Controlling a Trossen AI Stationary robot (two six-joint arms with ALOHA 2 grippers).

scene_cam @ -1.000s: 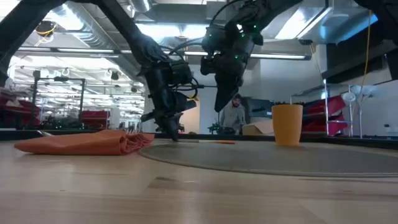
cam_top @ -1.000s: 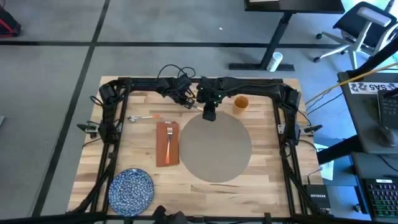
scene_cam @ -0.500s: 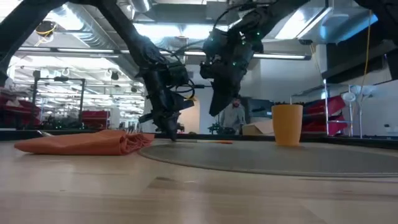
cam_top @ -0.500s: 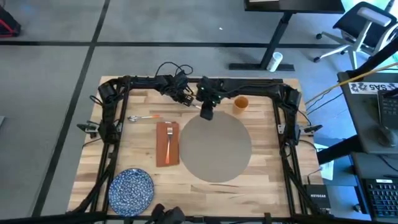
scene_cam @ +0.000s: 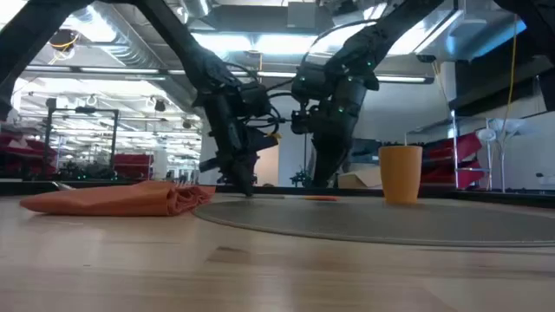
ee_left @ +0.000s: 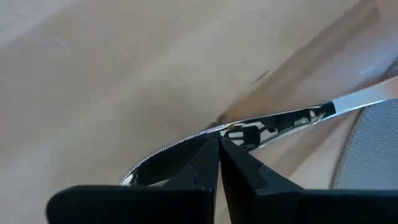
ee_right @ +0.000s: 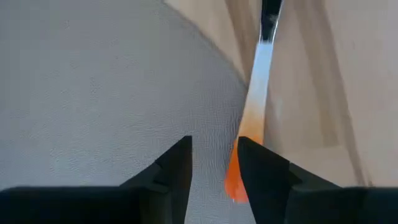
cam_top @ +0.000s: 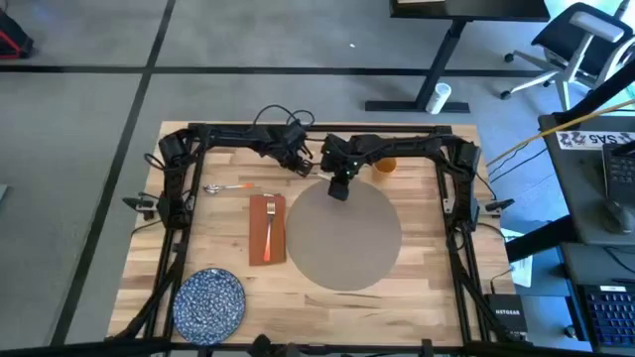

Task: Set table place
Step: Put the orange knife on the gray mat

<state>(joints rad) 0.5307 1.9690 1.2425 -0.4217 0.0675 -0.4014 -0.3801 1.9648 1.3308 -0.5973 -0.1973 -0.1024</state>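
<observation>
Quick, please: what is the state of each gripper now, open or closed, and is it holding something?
Left gripper: closed on the blade of a knife.
Right gripper: open, holding nothing, low over the placemat beside the knife's orange handle.

Smooth grey concrete (cam_top: 89, 119) crossed by dark lines covers the floor around the desk (cam_top: 228, 288), seen from directly overhead. A second desk's black foot (cam_top: 402, 104) and leg stand behind it, with a white cylinder (cam_top: 441, 96) on the floor beside them. A white office chair (cam_top: 575, 45) on castors sits in the far right corner. Along the right edge, a workstation carries a black keyboard (cam_top: 607, 307) and a mouse. At desk height, the room opens into a long hall under rows of bright ceiling lights (scene_cam: 104, 74), with red furniture (scene_cam: 130, 165) at left and right. A person (scene_cam: 328, 165) sits in the distance.
</observation>
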